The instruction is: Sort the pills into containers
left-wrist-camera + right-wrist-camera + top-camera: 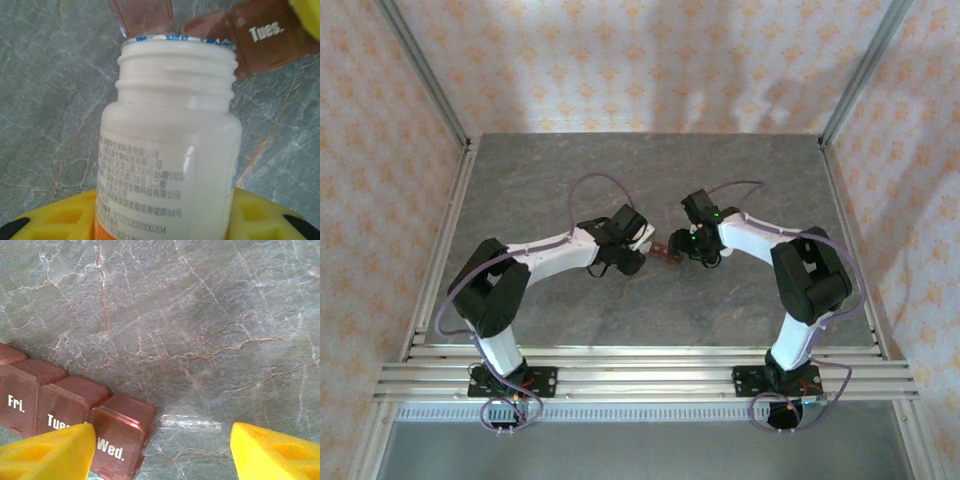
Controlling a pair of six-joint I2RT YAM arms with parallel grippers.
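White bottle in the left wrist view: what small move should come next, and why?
Probably tip the bottle slightly toward the pill box: its cap is off and its mouth sits beside a raised lid, with the left pincer gripping it.

Grey marbled table (650, 300), peach floral-patterned walls (650, 60), aluminium corner posts (423, 70), slotted rails (640, 372) along the near edge

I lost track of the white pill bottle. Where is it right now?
In the left wrist view, the white bottle is held by the left gripper, open mouth toward the containers by the Tues. compartment, near the middle of the table.
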